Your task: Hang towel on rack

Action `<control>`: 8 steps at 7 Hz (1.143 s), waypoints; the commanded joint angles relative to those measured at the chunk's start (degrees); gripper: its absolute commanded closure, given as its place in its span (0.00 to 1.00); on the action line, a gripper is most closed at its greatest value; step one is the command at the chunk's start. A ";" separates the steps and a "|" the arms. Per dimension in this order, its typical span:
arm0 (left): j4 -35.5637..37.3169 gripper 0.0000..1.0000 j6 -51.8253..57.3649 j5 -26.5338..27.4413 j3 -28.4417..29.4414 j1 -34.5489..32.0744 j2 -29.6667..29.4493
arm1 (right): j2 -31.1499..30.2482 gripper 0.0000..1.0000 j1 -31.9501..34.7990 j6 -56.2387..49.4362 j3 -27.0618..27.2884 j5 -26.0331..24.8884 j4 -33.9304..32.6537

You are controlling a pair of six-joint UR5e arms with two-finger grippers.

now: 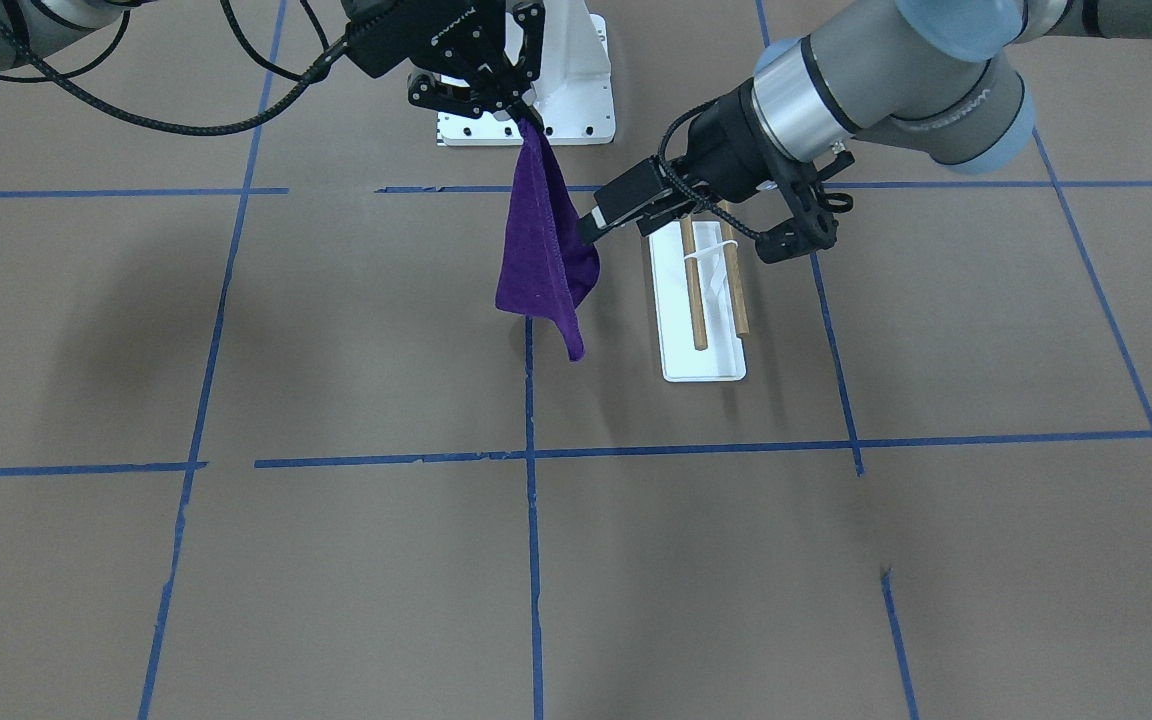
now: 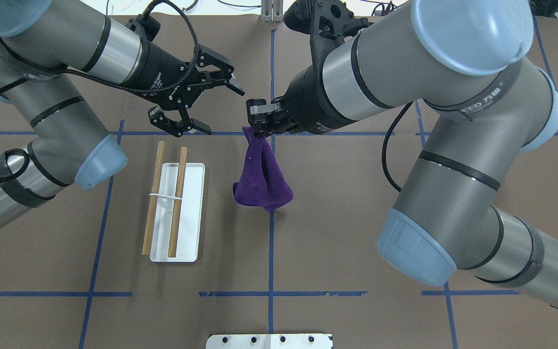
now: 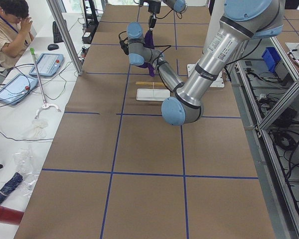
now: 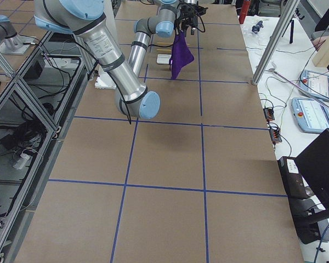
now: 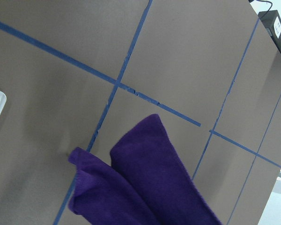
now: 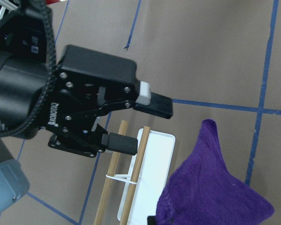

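The deep-purple towel [image 2: 262, 179] hangs limp from one corner, pinched in my right gripper [image 2: 258, 131], which is shut on it above the table's middle. It also shows in the front view [image 1: 541, 250] and both wrist views [image 5: 145, 187] [image 6: 210, 187]. The rack [image 2: 192, 213] stands to the towel's left, two wooden dowels [image 2: 178, 198] over a white base [image 1: 701, 360]. My left gripper [image 2: 218, 109] is open and empty, above the rack's far end, one finger [image 1: 626, 205] close beside the towel. The right wrist view shows its jaws spread [image 6: 145, 124].
A white metal pedestal [image 1: 556, 80] with bolts stands at the robot's side of the table, behind the right gripper. Blue tape lines [image 2: 271, 232] cross the brown table. An operator [image 3: 10, 30] sits at a side desk beyond the table's edge.
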 commanded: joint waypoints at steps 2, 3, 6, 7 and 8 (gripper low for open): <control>0.25 0.00 -0.27 0.19 4.91 1.24 -3.16 | 0.31 1.00 -0.94 -4.88 -0.13 -0.14 0.17; 0.25 0.02 -0.19 0.89 4.92 1.77 -3.16 | 0.31 1.00 -1.03 -6.10 -0.39 -0.49 0.17; 0.25 0.08 -0.27 2.48 4.39 3.35 -2.46 | 0.31 1.00 -0.94 -6.46 -1.27 -0.84 0.17; 0.69 0.08 -0.27 2.48 4.13 3.35 -2.45 | 0.31 1.00 -0.94 -6.38 -1.36 -1.19 0.17; 0.69 0.07 -0.27 2.48 4.04 3.44 -2.45 | 0.40 1.00 -0.94 -6.38 -1.62 -2.50 0.17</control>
